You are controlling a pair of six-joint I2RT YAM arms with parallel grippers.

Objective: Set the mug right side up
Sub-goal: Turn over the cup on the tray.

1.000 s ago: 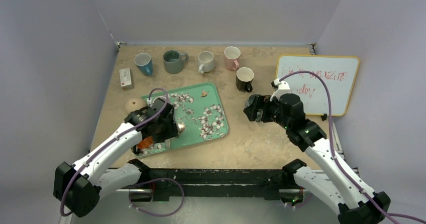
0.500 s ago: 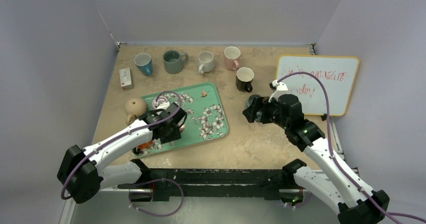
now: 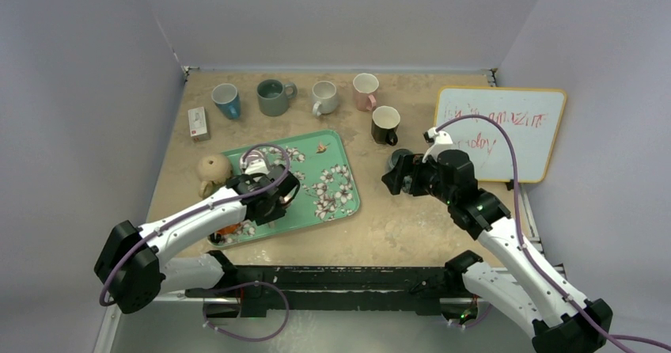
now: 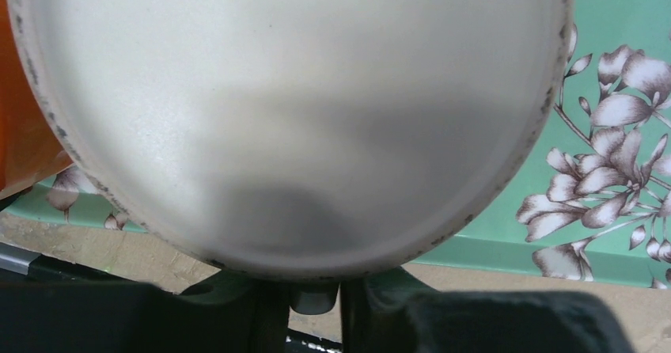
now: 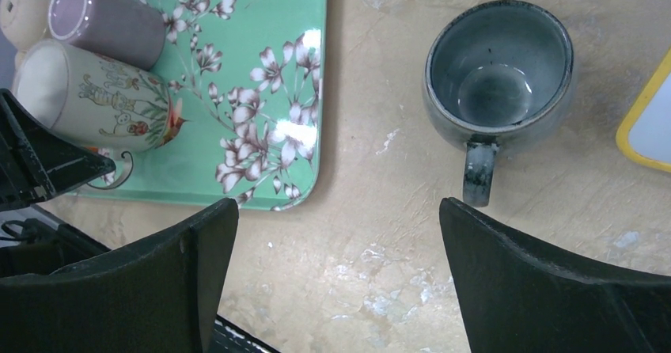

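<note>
The mug (image 5: 95, 96), cream with painted figures, stands upside down on the green flowered tray (image 3: 307, 143). In the left wrist view its round pale end (image 4: 293, 92) fills most of the frame. My left gripper (image 4: 314, 294) sits at the mug's lower edge, its fingers shut on a small grey piece that looks like the handle. From above, the left gripper (image 3: 273, 195) covers the mug. My right gripper (image 5: 336, 206) hangs open over bare table right of the tray, holding nothing.
A purple mug (image 5: 103, 17) lies on the tray beside the cream one. A grey mug (image 5: 498, 72) stands upright ahead of the right gripper. Several mugs line the back, a black one (image 3: 385, 125) nearer. A whiteboard (image 3: 506, 131) lies right.
My left gripper slid right along the tray's near side and its jaws narrowed round the mug's handle. The right gripper crept slightly left and stayed wide open.
</note>
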